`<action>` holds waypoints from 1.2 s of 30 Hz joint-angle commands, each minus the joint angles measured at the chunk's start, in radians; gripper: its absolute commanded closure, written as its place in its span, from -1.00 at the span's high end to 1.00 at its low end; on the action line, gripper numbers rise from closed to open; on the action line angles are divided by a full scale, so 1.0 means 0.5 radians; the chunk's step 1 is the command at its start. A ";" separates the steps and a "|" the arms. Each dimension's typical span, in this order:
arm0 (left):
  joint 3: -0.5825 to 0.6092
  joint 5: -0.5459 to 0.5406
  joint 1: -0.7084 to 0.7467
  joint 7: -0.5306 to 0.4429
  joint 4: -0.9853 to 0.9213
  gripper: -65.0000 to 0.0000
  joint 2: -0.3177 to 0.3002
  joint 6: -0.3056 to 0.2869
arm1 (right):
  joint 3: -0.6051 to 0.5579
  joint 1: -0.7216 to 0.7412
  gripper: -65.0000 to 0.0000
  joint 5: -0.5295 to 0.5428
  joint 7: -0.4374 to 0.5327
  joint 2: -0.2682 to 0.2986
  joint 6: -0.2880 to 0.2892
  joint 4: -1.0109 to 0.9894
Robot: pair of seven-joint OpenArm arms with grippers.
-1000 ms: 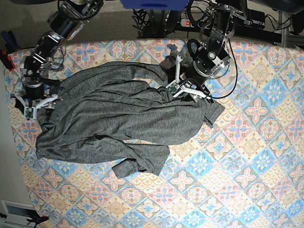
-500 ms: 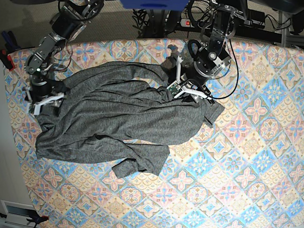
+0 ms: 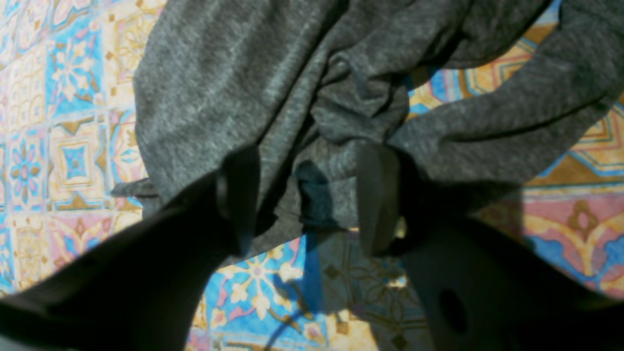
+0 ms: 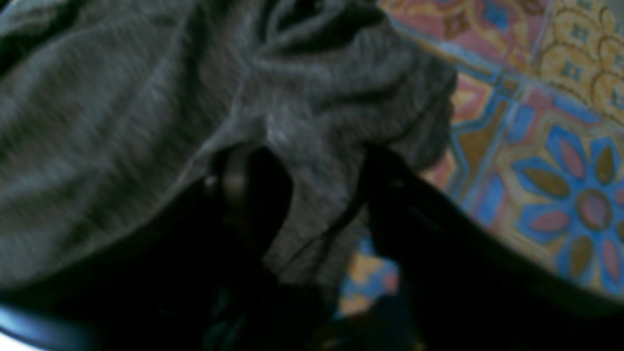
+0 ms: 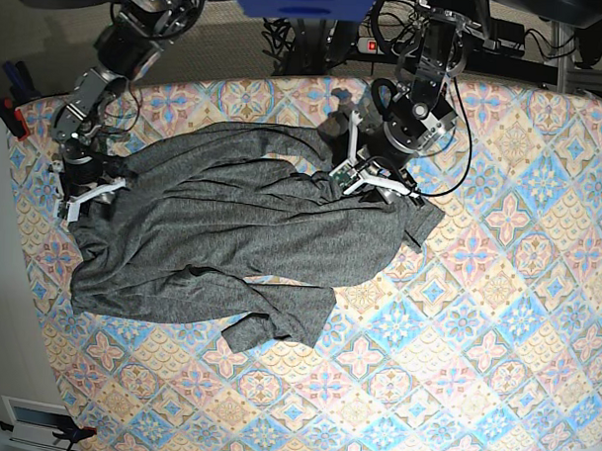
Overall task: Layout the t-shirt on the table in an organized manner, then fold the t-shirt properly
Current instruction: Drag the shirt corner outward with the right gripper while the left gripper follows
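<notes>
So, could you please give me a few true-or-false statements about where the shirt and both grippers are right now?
1. The t-shirt lies flat and neatly spread. False: it is bunched and wrinkled.
2. The left gripper has no shirt fabric between its fingers. True.
3. The right gripper is at the shirt's edge. True.
4. The table has a plain white cover. False: it is a pastel floral tile pattern.
</notes>
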 commanded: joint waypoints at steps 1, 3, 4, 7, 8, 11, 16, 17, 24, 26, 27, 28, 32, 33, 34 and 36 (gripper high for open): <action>-0.001 -0.008 -0.011 -0.030 0.034 -0.03 0.000 0.015 | 0.009 0.022 -0.50 0.011 0.024 0.021 0.009 0.024; -0.001 -0.014 -0.011 -0.030 0.034 -0.03 0.000 0.015 | 0.009 0.019 -0.77 0.008 0.024 0.058 0.003 0.027; -0.001 -0.020 -0.008 -0.030 0.034 -0.03 0.000 0.015 | 0.012 0.019 -0.90 0.008 0.024 0.074 0.000 0.027; 0.002 -0.014 -0.008 -0.030 0.034 -0.03 0.000 0.015 | 0.140 0.022 -0.96 0.011 0.024 0.086 0.000 0.027; 0.002 -0.008 -0.008 -0.030 0.034 -0.03 0.000 0.015 | 0.211 0.025 -0.93 0.011 0.024 0.086 0.000 0.027; -0.001 -0.008 -0.011 -0.030 0.034 -0.03 0.000 0.015 | 0.346 0.025 -0.98 0.011 0.024 0.086 0.000 0.027; -0.001 -0.020 -0.014 -0.030 0.034 -0.03 0.000 0.015 | 0.503 0.025 -1.00 0.011 0.024 0.089 -0.049 0.027; -0.001 -0.020 -0.014 -0.030 0.034 -0.03 0.000 0.015 | 0.512 0.025 -1.00 0.011 0.024 0.089 -0.092 0.027; -0.001 -0.011 -0.014 -0.030 0.034 -0.03 0.000 0.015 | 0.503 0.025 -0.98 0.005 0.017 0.089 -0.215 0.027; 0.002 -0.008 -0.011 -0.030 0.034 -0.03 0.000 0.015 | 0.493 0.022 -0.86 0.005 0.011 0.089 -0.215 0.027; 0.002 -0.008 -0.011 -0.030 0.034 -0.03 0.000 0.015 | 0.469 0.019 -0.75 0.005 0.011 0.089 -0.215 0.027; 0.002 -0.008 -0.011 -0.030 0.034 -0.03 0.000 0.015 | 0.438 0.019 -0.61 0.005 0.011 0.089 -0.215 0.039; 0.002 -0.005 -0.008 -0.030 0.034 -0.03 0.000 0.015 | 0.389 0.016 -0.10 0.005 0.020 0.089 -0.215 0.048; 0.002 -0.005 -0.008 -0.030 0.034 -0.03 0.000 0.015 | 0.389 0.016 -0.03 0.005 0.020 0.086 -0.215 0.051; 0.002 -0.005 -0.008 -0.030 0.034 -0.03 0.000 0.015 | 0.392 0.016 0.04 0.005 0.024 0.086 -0.215 0.064; 0.002 -0.005 -0.008 -0.030 0.040 -0.03 0.000 0.015 | 0.392 0.013 0.12 0.008 0.024 0.083 -0.215 0.140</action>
